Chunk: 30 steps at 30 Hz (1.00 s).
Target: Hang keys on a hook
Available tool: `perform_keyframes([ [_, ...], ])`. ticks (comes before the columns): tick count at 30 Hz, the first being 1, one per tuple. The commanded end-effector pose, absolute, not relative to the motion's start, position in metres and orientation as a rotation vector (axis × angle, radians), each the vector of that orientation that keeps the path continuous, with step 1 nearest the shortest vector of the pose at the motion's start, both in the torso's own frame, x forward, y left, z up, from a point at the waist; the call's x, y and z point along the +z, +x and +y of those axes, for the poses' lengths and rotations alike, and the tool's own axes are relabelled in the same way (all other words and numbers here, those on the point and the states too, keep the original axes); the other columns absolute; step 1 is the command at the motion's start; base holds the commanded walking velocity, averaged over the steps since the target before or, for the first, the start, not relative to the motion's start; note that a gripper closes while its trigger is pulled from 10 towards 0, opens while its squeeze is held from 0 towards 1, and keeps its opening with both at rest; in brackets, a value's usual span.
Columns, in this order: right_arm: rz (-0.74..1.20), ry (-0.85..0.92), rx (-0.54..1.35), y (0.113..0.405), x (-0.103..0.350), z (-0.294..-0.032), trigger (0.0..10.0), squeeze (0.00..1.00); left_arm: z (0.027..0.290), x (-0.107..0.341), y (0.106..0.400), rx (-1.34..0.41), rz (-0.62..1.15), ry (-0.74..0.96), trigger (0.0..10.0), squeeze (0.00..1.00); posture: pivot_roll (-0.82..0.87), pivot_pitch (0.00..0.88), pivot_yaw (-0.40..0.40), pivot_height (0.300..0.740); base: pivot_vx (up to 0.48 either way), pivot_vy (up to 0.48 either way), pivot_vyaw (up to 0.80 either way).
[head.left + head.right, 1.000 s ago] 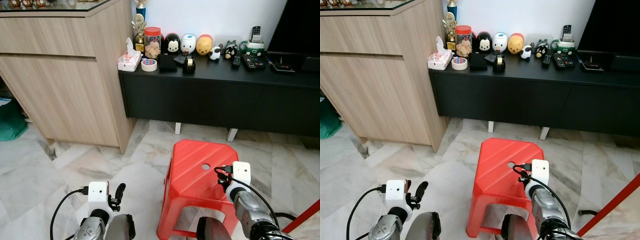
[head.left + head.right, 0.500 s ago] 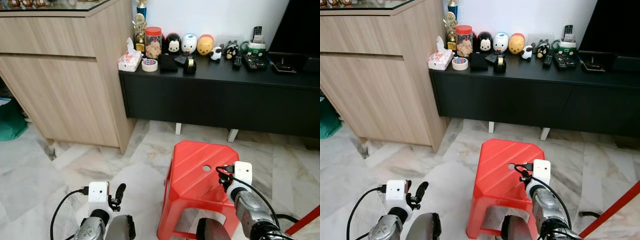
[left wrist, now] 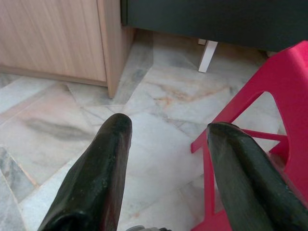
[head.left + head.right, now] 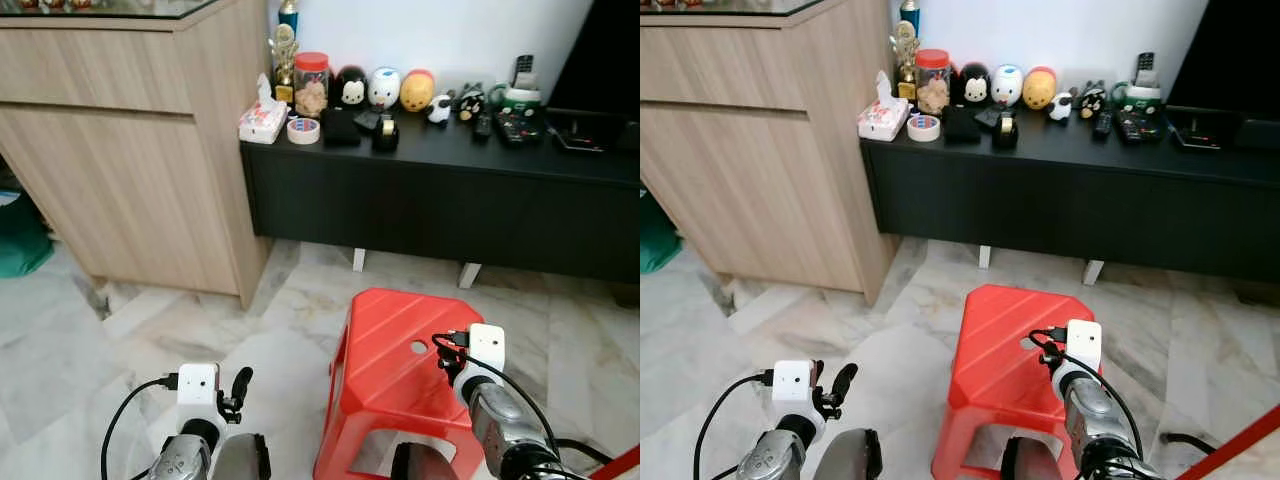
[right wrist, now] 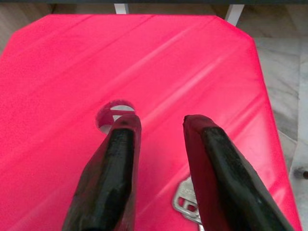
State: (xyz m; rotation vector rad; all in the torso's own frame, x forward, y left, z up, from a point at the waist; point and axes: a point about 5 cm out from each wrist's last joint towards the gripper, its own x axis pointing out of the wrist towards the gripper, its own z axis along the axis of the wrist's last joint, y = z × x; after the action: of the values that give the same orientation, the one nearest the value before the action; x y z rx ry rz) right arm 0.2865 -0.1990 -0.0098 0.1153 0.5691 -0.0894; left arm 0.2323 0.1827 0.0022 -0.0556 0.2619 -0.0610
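A red plastic stool [image 4: 395, 350] stands on the marble floor just in front of me, with a round hole [image 5: 114, 111] in its seat. On the seat lies a silver key [image 5: 184, 200], partly hidden behind one finger. My right gripper [image 5: 160, 122] hovers open just above the seat, its fingers [image 5: 113, 173] on either side of the spot near the hole, with the key low between them. My right arm [image 4: 490, 400] reaches over the stool's right side. My left gripper [image 3: 171, 125] is open over bare floor to the stool's left, holding nothing.
A low black cabinet [image 4: 440, 190] runs along the wall ahead, carrying figurines [image 4: 384, 88], a tape roll [image 4: 303, 130], a tissue box [image 4: 262, 120] and remotes [image 4: 520, 128]. A tall wooden cabinet [image 4: 130, 140] stands at the left. A red bar [image 4: 1230, 450] crosses the lower right corner.
The whole picture has shifted slightly, so the camera has moved a little. Both arms keep the same pose, and the right gripper stays over the stool.
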Motion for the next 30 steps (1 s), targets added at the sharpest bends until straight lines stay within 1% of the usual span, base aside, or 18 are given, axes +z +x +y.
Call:
perform_keyframes([
  [1,0.573,0.116,-0.1,0.283,-0.012,-0.201,10.0,0.0,0.182,0.0,0.23,-0.071,0.27,-0.042,10.0,0.0,0.04,0.0,-0.033,0.588,0.33,0.0,0.0],
  [3,0.579,0.111,-0.102,0.283,-0.013,-0.201,10.0,0.0,0.183,0.001,0.23,-0.068,0.27,-0.041,10.0,0.0,0.04,0.0,-0.033,0.588,0.285,0.0,0.0],
  [9,0.605,0.094,-0.138,0.279,-0.016,-0.208,10.0,0.0,0.184,0.0,0.23,-0.063,0.27,-0.04,10.0,0.0,0.05,0.0,-0.035,0.588,0.0,0.0,0.0],
  [13,0.637,0.071,-0.179,0.275,-0.018,-0.218,10.0,0.0,0.184,0.0,0.23,-0.063,0.272,-0.039,10.0,0.0,0.04,0.0,-0.034,0.588,0.0,0.0,0.0],
  [16,0.654,0.076,-0.173,0.272,-0.019,-0.221,10.0,0.0,0.184,0.0,0.23,-0.065,0.272,-0.039,10.0,0.0,0.04,0.0,-0.034,0.588,0.0,0.0,0.0],
  [17,0.657,0.087,-0.159,0.272,-0.02,-0.22,10.0,0.34,0.184,0.0,0.231,-0.066,0.272,-0.038,10.0,0.0,0.04,0.0,-0.034,0.588,0.0,0.0,0.0],
  [18,0.659,0.095,-0.147,0.272,-0.02,-0.219,10.0,1.0,0.185,0.0,0.23,-0.066,0.272,-0.037,10.0,0.0,0.04,0.003,-0.033,0.588,0.0,0.0,0.0],
  [20,0.677,0.091,-0.092,0.272,-0.021,-0.217,10.0,1.0,0.185,0.0,0.23,-0.066,0.272,-0.036,10.0,0.0,0.04,0.005,-0.032,0.588,0.0,0.0,0.0],
  [23,0.707,0.06,-0.067,0.271,-0.022,-0.217,10.0,1.0,0.186,0.0,0.23,-0.066,0.274,-0.036,10.0,0.0,0.04,0.005,-0.032,0.588,0.0,0.0,0.0],
  [24,0.719,0.038,-0.067,0.27,-0.023,-0.218,10.0,0.87,0.186,0.0,0.23,-0.066,0.274,-0.035,10.0,0.0,0.05,0.008,-0.03,0.588,0.0,0.0,0.0],
  [25,0.729,0.023,-0.076,0.27,-0.023,-0.221,10.0,0.07,0.186,0.0,0.23,-0.066,0.274,-0.034,10.0,0.0,0.05,0.01,-0.029,0.588,0.0,0.0,0.0],
  [26,0.74,0.018,-0.105,0.269,-0.022,-0.227,10.0,0.0,0.187,0.0,0.229,-0.067,0.275,-0.032,10.0,0.0,0.05,0.012,-0.029,0.588,0.0,0.0,0.0],
  [30,0.739,0.025,-0.114,0.27,-0.02,-0.231,10.0,0.0,0.189,0.0,0.228,-0.065,0.277,-0.028,10.0,0.0,0.05,0.013,-0.027,0.588,0.0,0.0,0.0],
])
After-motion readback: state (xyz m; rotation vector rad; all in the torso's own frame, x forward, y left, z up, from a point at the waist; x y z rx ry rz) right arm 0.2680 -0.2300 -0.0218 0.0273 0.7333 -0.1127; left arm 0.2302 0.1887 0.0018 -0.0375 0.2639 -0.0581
